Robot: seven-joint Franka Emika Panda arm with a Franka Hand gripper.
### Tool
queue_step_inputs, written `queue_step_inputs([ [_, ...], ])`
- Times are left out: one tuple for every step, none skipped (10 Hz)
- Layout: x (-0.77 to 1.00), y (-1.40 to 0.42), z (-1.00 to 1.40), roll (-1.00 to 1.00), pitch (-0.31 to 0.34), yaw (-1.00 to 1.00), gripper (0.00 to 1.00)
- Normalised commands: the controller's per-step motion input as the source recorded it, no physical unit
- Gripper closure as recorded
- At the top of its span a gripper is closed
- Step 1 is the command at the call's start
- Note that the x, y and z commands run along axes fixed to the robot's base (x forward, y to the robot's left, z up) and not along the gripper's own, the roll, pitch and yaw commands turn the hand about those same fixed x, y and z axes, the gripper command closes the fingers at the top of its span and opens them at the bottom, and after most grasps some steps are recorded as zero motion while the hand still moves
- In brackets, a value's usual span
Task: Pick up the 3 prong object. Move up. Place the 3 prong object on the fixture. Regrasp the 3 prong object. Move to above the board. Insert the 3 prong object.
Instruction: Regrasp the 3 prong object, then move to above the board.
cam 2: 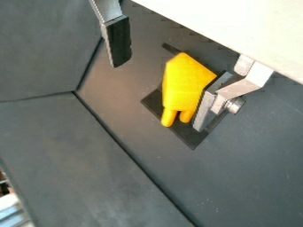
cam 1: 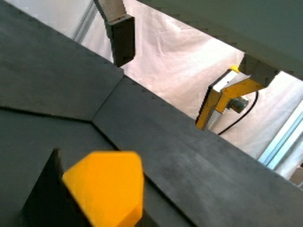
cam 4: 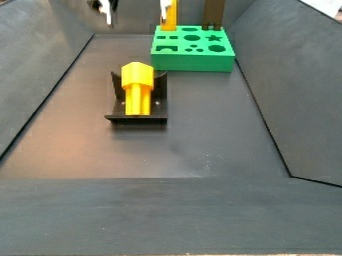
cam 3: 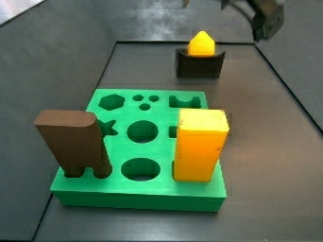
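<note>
**A:** Wrist view first: where is the 3 prong object [cam 2: 183, 89]?

**B:** It lies in the fixture [cam 2: 160, 106], prongs sticking out. I'd judge the placing done; the regrasp, the move above the board [cam 3: 127, 184] and the insertion are left.

**A:** And the tool [cam 2: 166, 66]?

**B:** I see it spread wide and gripping nothing, with one finger [cam 2: 116, 35] well clear of the piece and the opposite one just beside it.

**A:** What do the side views add?

**B:** In a side view the piece sits at twelve o'clock from the board, well apart. That view also shows a tall orange block [cam 3: 199, 144] and a brown block [cam 3: 66, 142] standing in the board, which neither wrist view shows.
</note>
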Motion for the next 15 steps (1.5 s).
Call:
queue_step_inputs([
  [0.07, 0.06, -1.0, 0.08, -0.092, 0.12, 0.0],
  [0.07, 0.06, -1.0, 0.07, -0.107, 0.1, 0.0],
  [0.08, 0.05, -1.0, 0.07, -0.118, 0.06, 0.0],
  [0.09, 0.05, -1.0, 0.07, -0.122, 0.03, 0.0],
  [0.1, 0.04, -1.0, 0.07, -0.106, 0.0, 0.0],
  [0.11, 0.04, -1.0, 0.08, -0.089, -0.02, 0.0],
  [0.1, 0.02, -0.82, 0.08, -0.058, -0.04, 0.0],
  [0.1, 0.02, -0.67, 0.07, -0.034, -0.04, 0.0],
  [0.08, 0.01, -0.48, 0.07, -0.017, -0.04, 0.0],
  [0.08, 0.01, -0.39, 0.07, -0.012, -0.03, 0.0],
  [0.05, 0.0, -0.21, 0.07, 0.002, -0.01, 0.0],
  [0.0, 0.0, 0.0, 0.0, 0.0, 0.0, 1.0],
  [0.19, -0.2, 1.0, 0.1, -0.271, -0.17, 1.0],
  [0.19, -0.2, 1.0, 0.1, -0.25, -0.18, 1.0],
  [0.18, -0.19, 1.0, 0.11, -0.208, -0.2, 1.0],
])
